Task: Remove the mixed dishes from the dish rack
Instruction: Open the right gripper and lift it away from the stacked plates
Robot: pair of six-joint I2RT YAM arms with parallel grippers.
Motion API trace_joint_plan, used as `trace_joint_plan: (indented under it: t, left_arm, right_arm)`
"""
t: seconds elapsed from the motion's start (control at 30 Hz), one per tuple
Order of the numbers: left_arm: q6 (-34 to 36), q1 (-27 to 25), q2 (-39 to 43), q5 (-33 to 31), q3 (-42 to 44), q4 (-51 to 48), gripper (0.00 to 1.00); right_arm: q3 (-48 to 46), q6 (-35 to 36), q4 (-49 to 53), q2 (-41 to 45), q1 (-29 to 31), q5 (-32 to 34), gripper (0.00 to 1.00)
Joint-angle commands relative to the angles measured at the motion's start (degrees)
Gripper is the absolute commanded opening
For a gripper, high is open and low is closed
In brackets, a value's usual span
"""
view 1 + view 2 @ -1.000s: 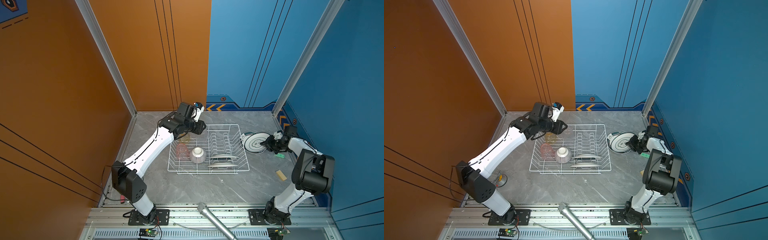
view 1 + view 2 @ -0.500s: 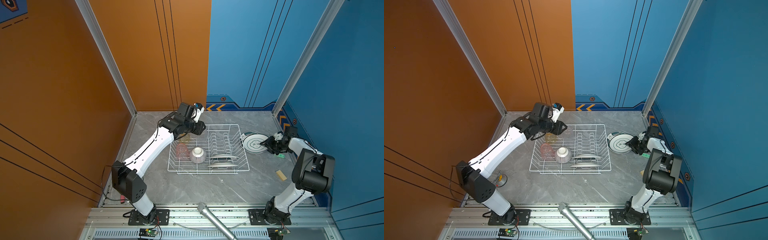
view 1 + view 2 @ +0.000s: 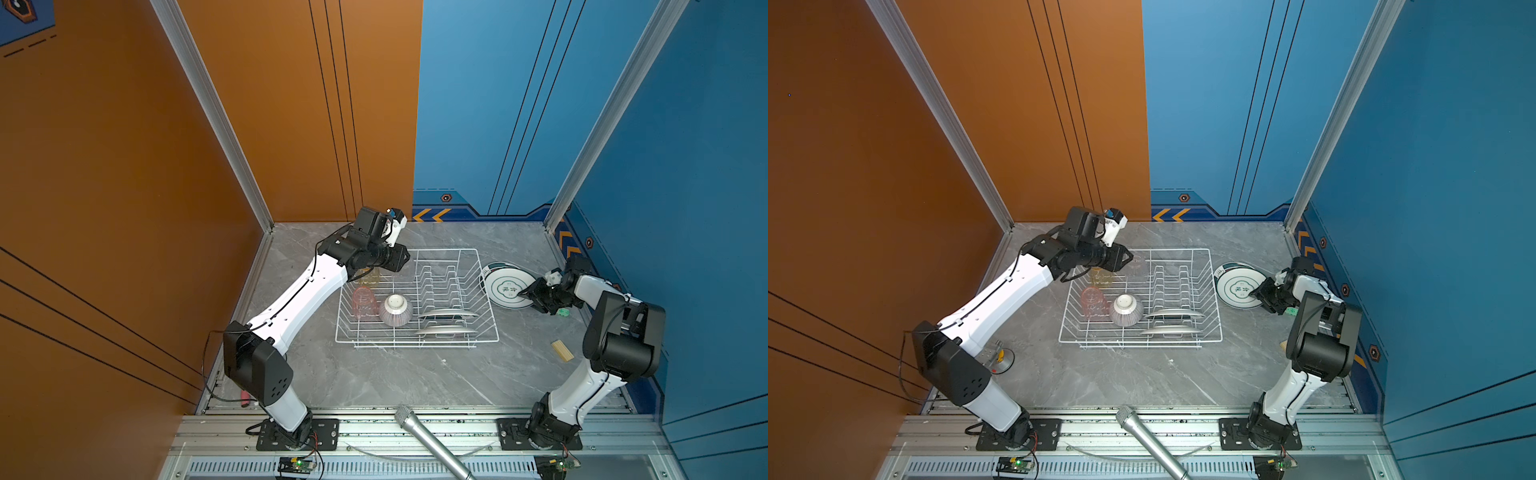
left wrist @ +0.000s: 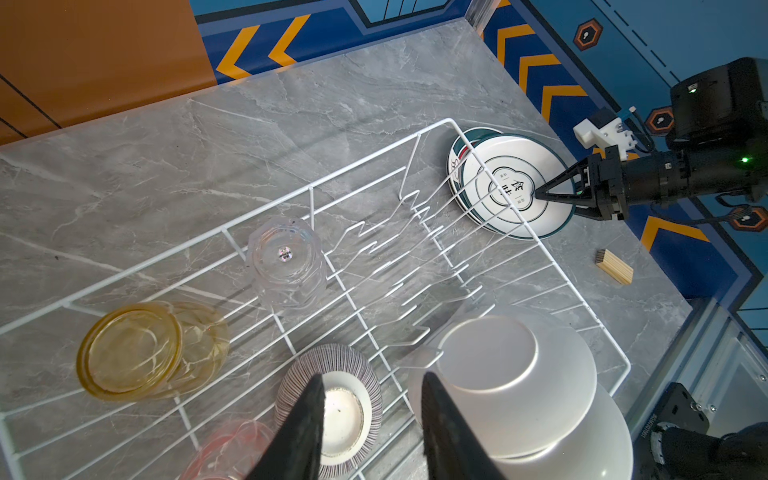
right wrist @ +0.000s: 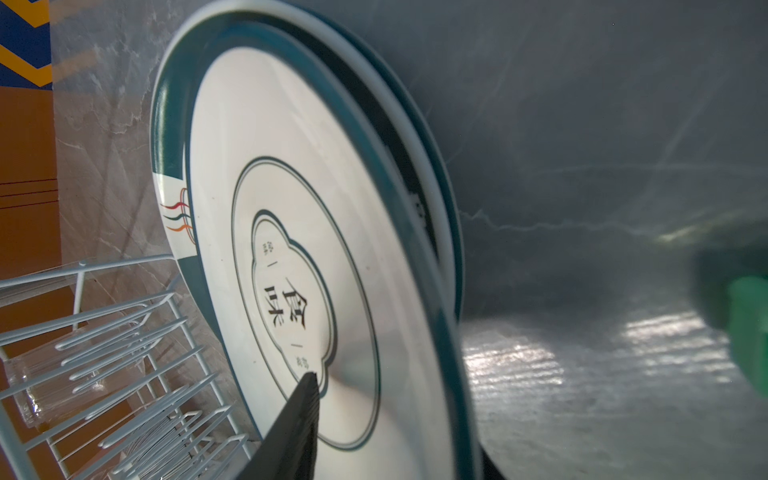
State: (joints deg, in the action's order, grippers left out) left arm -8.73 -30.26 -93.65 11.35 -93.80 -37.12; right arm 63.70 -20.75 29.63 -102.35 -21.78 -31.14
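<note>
Centrally on the bench (image 3: 395,386), nearer its far edge than its near one, stands the dish rack (image 3: 415,342). Within it are two white plates (image 3: 446,313) on edge in the slots at the near-right corner, a striped bowl (image 3: 395,309) turned upside down, and a pink tumbler (image 3: 365,302) just beside the bowl. An amber tumbler (image 4: 137,349) and a clear tumbler (image 4: 286,262) sit toward the far-left end. Between the rack and the bench's right edge lies a stack of dark-rimmed plates (image 3: 494,266), just beside the rack wall and topped by the black-character plate (image 3: 503,286).

Right claw (image 3: 528,298): jaws parted, astride that plate's rim. One fingertip (image 5: 307,386) is at the plate's face beside the emblem, touching or just above it. The other finger is hidden in the right wrist view.

Left claw (image 4: 372,376): jaws spread, gripping nothing, raised over the rack's far-left corner.
</note>
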Motion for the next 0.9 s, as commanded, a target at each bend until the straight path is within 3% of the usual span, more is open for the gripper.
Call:
trace_joint_plan:
  t: [0.0,0.53,0.87]
  left_arm:
    - [1.08,0.48,1.85,0.04,0.70,-0.85,0.40]
    - [1.35,0.76,1.70,0.42,0.94,-0.84,0.40]
    - [1.79,1.25,2.16,0.10,1.85,-0.93,0.40]
  right_arm:
    - [0.86,1.41,2.45,-1.76,-0.19,2.46,0.42]
    - [2.46,2.19,5.17,-2.75,1.17,6.66,0.51]
    - [3.74,-1.37,8.38,-1.97,7.66,16.42,0.70]
